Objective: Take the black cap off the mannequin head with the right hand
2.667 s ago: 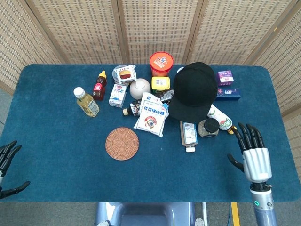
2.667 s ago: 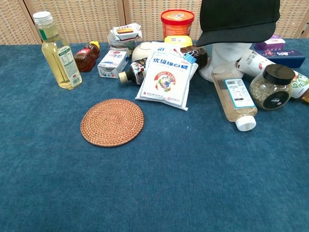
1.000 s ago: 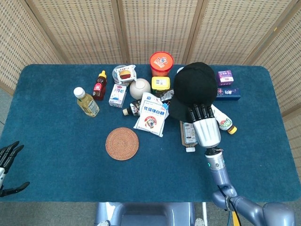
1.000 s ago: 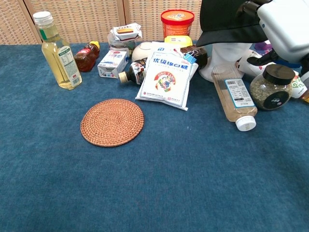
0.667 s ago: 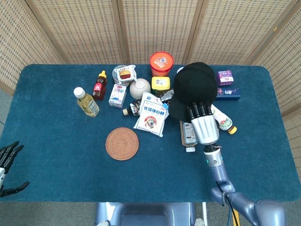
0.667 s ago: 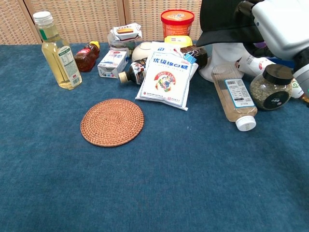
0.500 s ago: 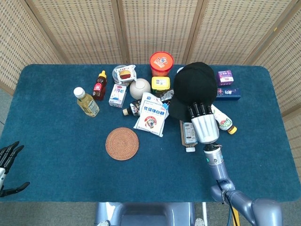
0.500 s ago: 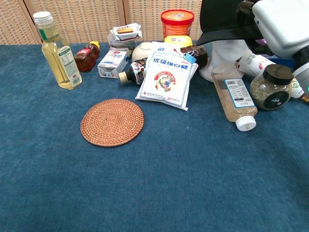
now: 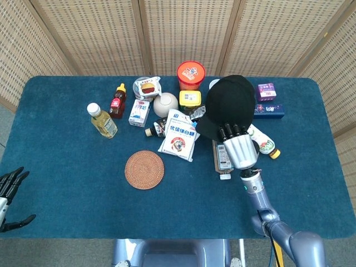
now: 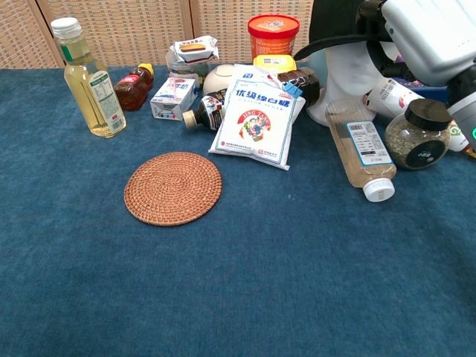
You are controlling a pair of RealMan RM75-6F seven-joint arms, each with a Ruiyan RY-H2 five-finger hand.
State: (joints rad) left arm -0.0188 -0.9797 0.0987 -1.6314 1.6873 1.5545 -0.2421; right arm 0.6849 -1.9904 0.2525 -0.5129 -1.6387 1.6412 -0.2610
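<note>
The black cap (image 9: 231,103) sits over the white mannequin head (image 10: 349,74) at the right of the blue table (image 9: 67,167). In the chest view the black cap (image 10: 335,16) is tipped up at its front, baring the white face below the brim. My right hand (image 9: 239,147) grips the cap's near edge, fingers on the fabric; the right hand (image 10: 424,33) shows white at the top right. My left hand (image 9: 8,196) hangs off the table's front left corner, fingers apart, holding nothing.
Around the mannequin lie a clear bottle (image 9: 223,158), a dark-lidded jar (image 10: 419,134) and a white sugar bag (image 9: 179,133). A woven coaster (image 9: 144,169) lies mid-table. An oil bottle (image 9: 102,120) and a red tub (image 9: 191,74) stand further back.
My right hand came in from the table's right edge and took hold of the cap. In the last half second the cap's brim has lifted, baring more of the white head.
</note>
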